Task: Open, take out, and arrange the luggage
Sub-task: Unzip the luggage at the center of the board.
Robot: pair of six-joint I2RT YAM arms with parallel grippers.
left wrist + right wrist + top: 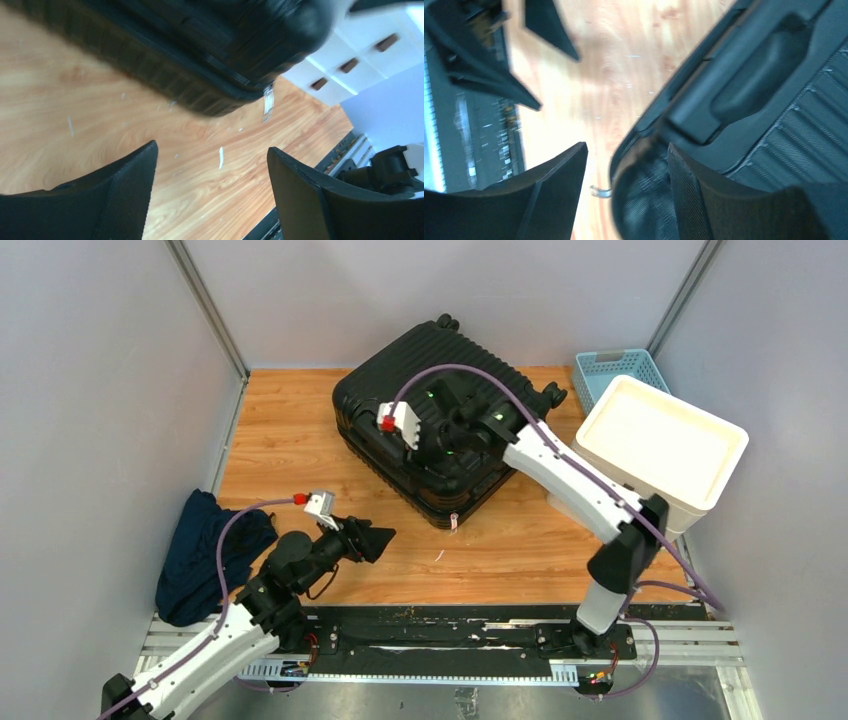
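Observation:
The luggage (440, 420), a black ribbed hard-shell suitcase, lies flat at the back middle of the wooden table. My right gripper (445, 445) reaches over its top. In the right wrist view it (627, 146) stands open astride the case's near rim (644, 200), one finger over the shell by the recessed handle (759, 75), the other off the side. A metal zipper pull (600, 191) hangs between the fingers. My left gripper (378, 538) hovers over bare wood in front of the luggage (200, 45). In its own wrist view it (211, 147) is open and empty.
A dark blue cloth (205, 555) lies bunched at the left table edge. A white drawer unit (665, 450) stands at the right, with a light-blue mesh basket (615, 370) behind it. Grey walls close in both sides. The arms' base rail (440, 635) runs along the near edge.

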